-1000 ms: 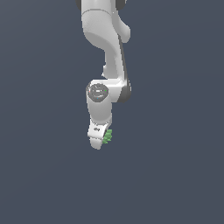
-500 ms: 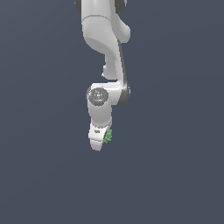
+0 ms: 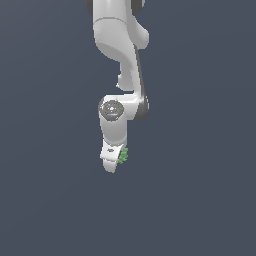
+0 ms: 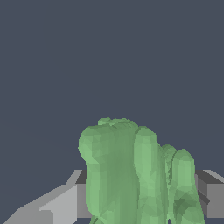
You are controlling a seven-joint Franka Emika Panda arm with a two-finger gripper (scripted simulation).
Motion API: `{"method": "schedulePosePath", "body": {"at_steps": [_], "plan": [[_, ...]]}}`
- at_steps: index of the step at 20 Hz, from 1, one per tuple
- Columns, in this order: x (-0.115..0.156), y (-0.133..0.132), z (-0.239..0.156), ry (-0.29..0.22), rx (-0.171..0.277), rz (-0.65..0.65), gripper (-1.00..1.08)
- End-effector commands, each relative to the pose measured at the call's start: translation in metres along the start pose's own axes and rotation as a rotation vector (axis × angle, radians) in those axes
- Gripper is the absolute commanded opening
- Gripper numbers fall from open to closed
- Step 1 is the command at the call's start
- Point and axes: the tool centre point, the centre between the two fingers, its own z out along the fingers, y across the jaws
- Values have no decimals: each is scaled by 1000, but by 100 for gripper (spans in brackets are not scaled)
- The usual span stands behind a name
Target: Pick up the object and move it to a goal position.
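While the arm hangs down the middle of the exterior view, the gripper (image 3: 114, 161) sits at about the same height in the frame as it did a second ago, and the wrist joint above it has not risen either. The green object (image 3: 122, 155) has stayed where it was and shows as a bumpy sliver at the hand's edge, on the exterior view's right, in the same place against the white fingers as before. That it has not travelled yet and did not drop away suggests the carry toward the goal is not yet under way. No goal marker shows in this view, so how far remains cannot be judged. Around the hand there is only flat dark grey background; nothing stands near it or below it, and nothing blocks its path.

In the wrist view the object (image 4: 135, 175) fills the space directly ahead of the hand, its lumpy ridges running lengthwise. A grey finger (image 4: 61, 203) shows on one side of it and another on the far side, both pressed up to its flanks, so the hand is clamped on it. Beyond the object lies the same plain grey, with no surface, marker or obstacle to be seen. The main risk I judge is the bumpy shape slipping in the grip.
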Motion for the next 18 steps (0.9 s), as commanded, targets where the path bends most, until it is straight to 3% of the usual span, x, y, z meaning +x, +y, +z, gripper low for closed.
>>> {"method": "schedulePosePath", "body": {"at_steps": [1, 7, 18], "plan": [[-4, 2, -2, 0, 0, 1, -100], [-33, 16, -12, 0, 0, 1, -100], [-123, 62, -44, 0, 0, 0, -100]]}}
